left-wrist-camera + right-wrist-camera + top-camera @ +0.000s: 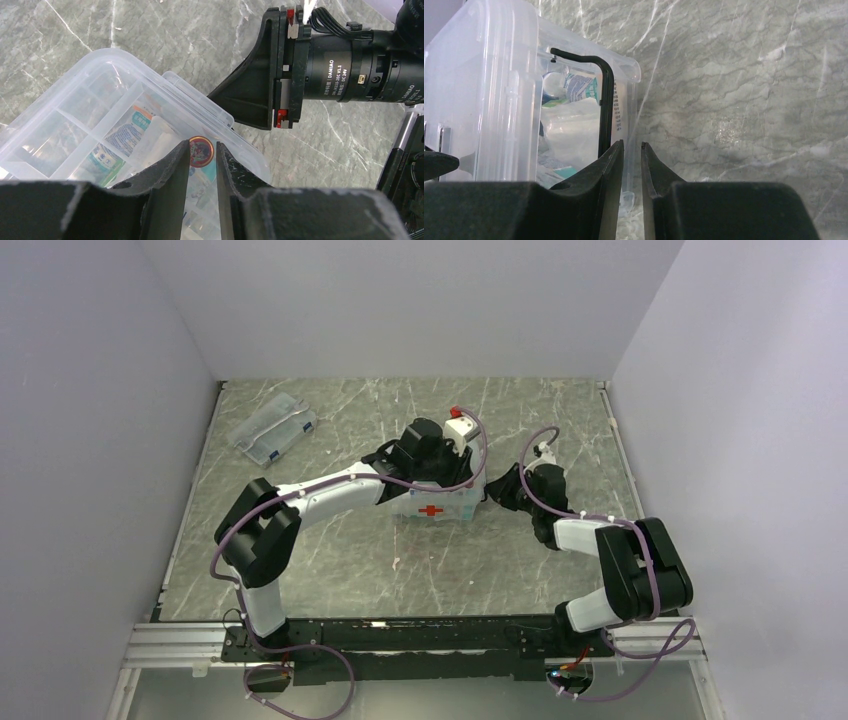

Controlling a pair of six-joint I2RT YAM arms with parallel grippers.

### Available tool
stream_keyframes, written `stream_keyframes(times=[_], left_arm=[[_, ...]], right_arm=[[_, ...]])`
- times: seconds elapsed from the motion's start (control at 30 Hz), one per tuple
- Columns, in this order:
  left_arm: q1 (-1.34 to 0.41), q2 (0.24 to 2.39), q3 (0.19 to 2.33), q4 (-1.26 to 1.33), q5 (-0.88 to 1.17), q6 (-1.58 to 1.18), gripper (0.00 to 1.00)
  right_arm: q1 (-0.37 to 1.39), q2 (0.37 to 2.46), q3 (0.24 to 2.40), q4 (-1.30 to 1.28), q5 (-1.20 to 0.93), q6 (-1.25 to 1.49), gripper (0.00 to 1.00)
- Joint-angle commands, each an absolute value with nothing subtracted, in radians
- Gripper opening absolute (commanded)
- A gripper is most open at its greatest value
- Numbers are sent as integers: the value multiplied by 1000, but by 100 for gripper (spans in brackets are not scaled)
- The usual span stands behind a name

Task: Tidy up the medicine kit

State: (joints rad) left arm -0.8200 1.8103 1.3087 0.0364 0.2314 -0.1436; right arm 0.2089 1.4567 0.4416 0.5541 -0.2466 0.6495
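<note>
- Clear plastic all over: the medicine kit (455, 505) sits mid-table (400, 570) between the two arms, lid on as far as I can tell. It's a thin-walled tub, so I'd guess it's light even when loaded. Probably stiff at the rims, flexy in the panels, and pretty slick for smooth fingers.
- Best places to grab, imo: the dark handle (606, 100) where it runs down the right end, or the lid lip there. Squeezing the flat walls would probably just bow them.
- Right gripper (632, 145) is down at that right end, jaws narrow, with a sliver of clear plastic in the gap. Can't tell if it's actually pinching it.
- Left gripper (202, 147) is over the lid near a corner, jaws also narrow. A small round reddish tin (201, 155) shows in the gap, but I can't tell if it's held or just lying under the lid.
- Looks: red cross (431, 510) on the near wall, a divider tray up top, teal-and-white packets and tubes inside.
- Far left there's a flatter clear case (273, 428), well apart from everything.
</note>
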Motion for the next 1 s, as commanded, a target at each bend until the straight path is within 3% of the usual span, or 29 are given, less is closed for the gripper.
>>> stream_keyframes(times=[0.0, 0.1, 0.3, 0.97], left_arm=[[-840, 1851, 1251, -184, 266, -159, 31], [-839, 1849, 1250, -184, 266, -159, 31], [-839, 1853, 1253, -185, 271, -161, 30], [-840, 1847, 1250, -198, 269, -154, 29]], right_arm=[[208, 1427, 425, 651, -273, 669, 21], [206, 1430, 420, 641, -255, 669, 19], [167, 1474, 391, 725, -319, 716, 0], [119, 1756, 328, 1263, -555, 972, 0]])
